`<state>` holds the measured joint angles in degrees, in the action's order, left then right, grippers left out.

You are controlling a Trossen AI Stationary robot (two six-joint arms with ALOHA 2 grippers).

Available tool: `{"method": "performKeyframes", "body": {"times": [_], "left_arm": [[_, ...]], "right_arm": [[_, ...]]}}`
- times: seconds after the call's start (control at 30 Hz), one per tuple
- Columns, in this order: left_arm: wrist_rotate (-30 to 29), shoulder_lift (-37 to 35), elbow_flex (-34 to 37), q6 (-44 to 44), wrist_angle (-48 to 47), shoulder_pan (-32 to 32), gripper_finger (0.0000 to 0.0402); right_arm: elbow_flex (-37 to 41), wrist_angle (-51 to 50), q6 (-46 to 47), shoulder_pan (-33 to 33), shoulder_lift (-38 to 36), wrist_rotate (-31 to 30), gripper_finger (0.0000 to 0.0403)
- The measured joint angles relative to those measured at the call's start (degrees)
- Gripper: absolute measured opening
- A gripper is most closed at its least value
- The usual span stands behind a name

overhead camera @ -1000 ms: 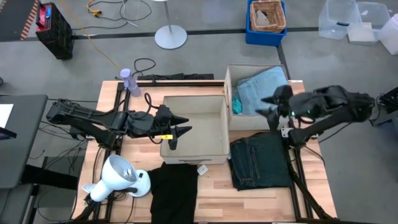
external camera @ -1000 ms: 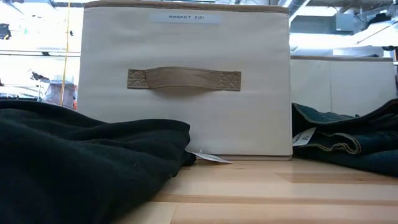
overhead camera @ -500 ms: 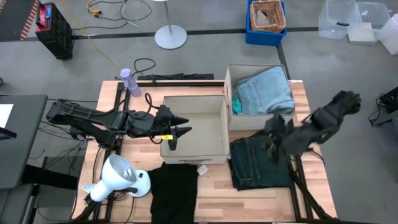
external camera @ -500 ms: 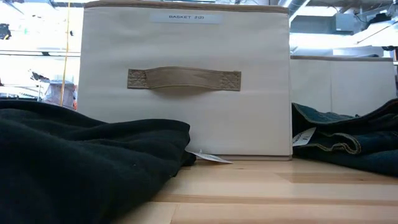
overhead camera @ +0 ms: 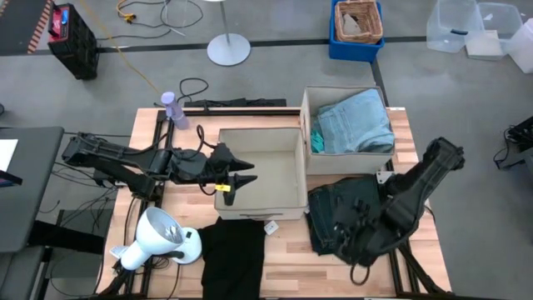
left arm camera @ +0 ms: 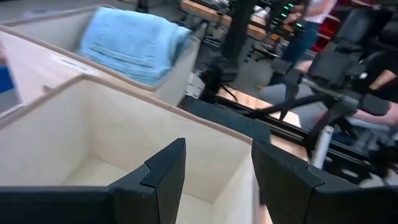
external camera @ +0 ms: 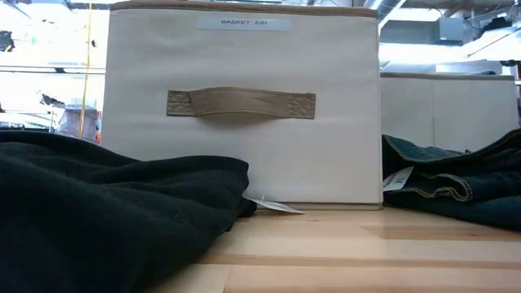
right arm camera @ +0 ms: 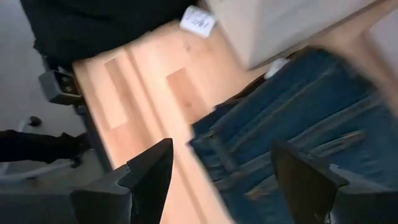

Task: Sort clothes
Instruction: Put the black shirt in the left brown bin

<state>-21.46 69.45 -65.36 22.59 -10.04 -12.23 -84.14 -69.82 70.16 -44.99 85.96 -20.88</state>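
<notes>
Over the near right part of the table, the right gripper (overhead camera: 350, 236) hangs above the dark charcoal jeans (overhead camera: 337, 208), its two fingers (right arm camera: 146, 171) spread wide apart with nothing between them; the right wrist view looks past them onto the denim folds and the bare wood beside them. These jeans lie flat on the table (overhead camera: 283, 250), just in front of the right-hand beige box (overhead camera: 306, 125) and touching the near right corner of the middle beige box (overhead camera: 260, 204). In the right-hand box the light blue jeans (overhead camera: 356, 121) sit folded, filling most of it, with the bright teal top (overhead camera: 316, 140) showing as a thin strip along the box's left wall. The left gripper (overhead camera: 237, 177) waits over the left rim of the middle box, its fingers (left arm camera: 165, 168) parted and empty, and the left wrist view shows that box's pale inside below them. The black garment (overhead camera: 232, 257) lies on the near edge of the table in front of the middle box, a white tag (overhead camera: 271, 227) just to its right. In the low view the black garment (external camera: 106, 212) fills the left foreground against the middle box's handled front (external camera: 242, 103), and the dark jeans (external camera: 460, 187) rise at the right. A white lamp (overhead camera: 158, 237) rests at the near left, and a lavender bottle (overhead camera: 173, 108) stands at the far left corner.
</notes>
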Motion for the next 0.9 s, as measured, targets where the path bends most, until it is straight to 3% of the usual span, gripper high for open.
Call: {"method": "performKeyframes", "body": {"times": [0.2, 0.37, 0.5, 0.7, 0.9], "left_arm": [[6.3, 0.0, 0.0, -0.4, -0.1, 0.0, 0.0178], [7.9, 0.0, 0.0, -1.0, -0.7, -0.1, 0.0178], [8.0, 0.0, 0.0, -0.9, -0.8, -1.2, 0.0178], [8.1, 0.0, -0.4, 0.2, -0.7, -3.1, 0.0178], [7.2, 0.0, -0.7, -0.3, -0.4, -5.4, 0.0178]], "right_arm": [[0.0, -0.8, 7.6, -3.0, 7.1, 0.1, 0.0281], [0.0, -0.9, 11.1, -3.8, 12.4, 0.4, 0.0281], [0.0, -0.9, 11.0, -3.1, 14.9, 5.9, 0.0281], [0.0, -0.4, 5.2, -1.3, 16.5, 11.5, 0.0281], [0.0, -1.9, -5.5, -0.2, 16.4, 11.6, 0.0281]]}}
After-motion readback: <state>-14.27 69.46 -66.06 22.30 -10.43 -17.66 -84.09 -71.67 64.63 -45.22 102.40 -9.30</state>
